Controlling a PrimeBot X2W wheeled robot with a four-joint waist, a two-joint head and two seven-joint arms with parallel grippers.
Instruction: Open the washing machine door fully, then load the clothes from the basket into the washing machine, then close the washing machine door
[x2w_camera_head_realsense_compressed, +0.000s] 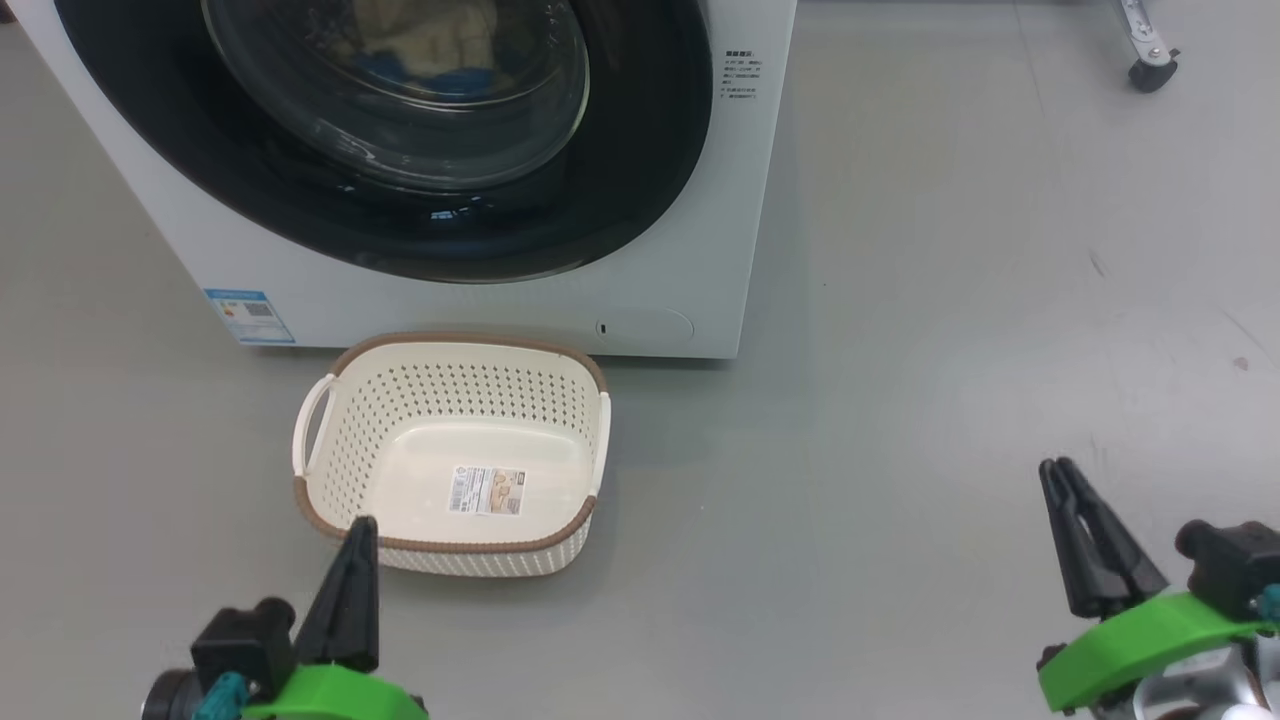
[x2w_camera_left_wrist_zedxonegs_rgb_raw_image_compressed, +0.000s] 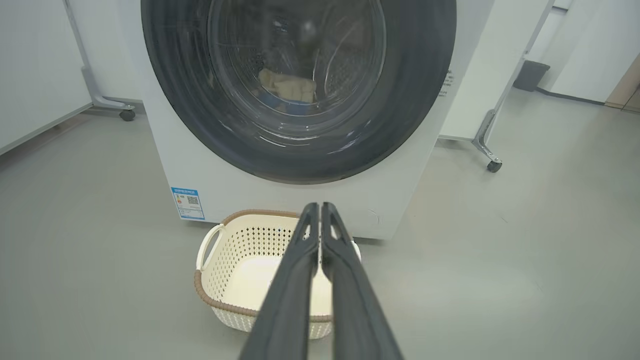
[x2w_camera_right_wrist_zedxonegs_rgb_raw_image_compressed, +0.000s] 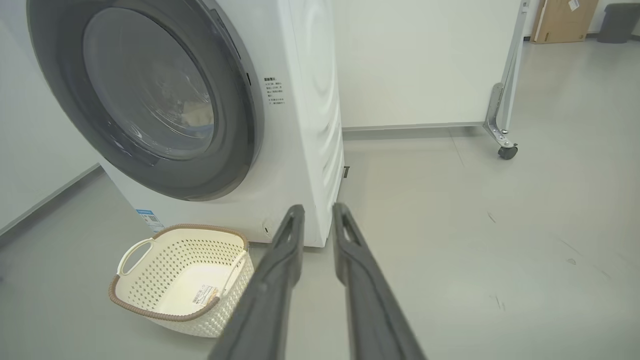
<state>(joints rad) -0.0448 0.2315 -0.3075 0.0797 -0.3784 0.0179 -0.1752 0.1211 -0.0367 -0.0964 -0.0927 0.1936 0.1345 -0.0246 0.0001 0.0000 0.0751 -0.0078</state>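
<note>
at near rim of basket (x2w_camera_head_realsense_compressed: 452, 340): left gripper (x2w_camera_head_realsense_compressed: 360, 525), fingers almost pressed together, nothing held. well right of basket: right gripper (x2w_camera_head_realsense_compressed: 1055, 468), fingers partly apart, nothing held. basket upright on floor, label sticker on its bottom. just behind basket: washing machine (x2w_camera_head_realsense_compressed: 480, 310), washing machine door (x2w_camera_head_realsense_compressed: 620, 190) closed. farther behind basket, through door glass: clothes (x2w_camera_left_wrist_zedxonegs_rgb_raw_image_compressed: 287, 90) in drum.
</note>
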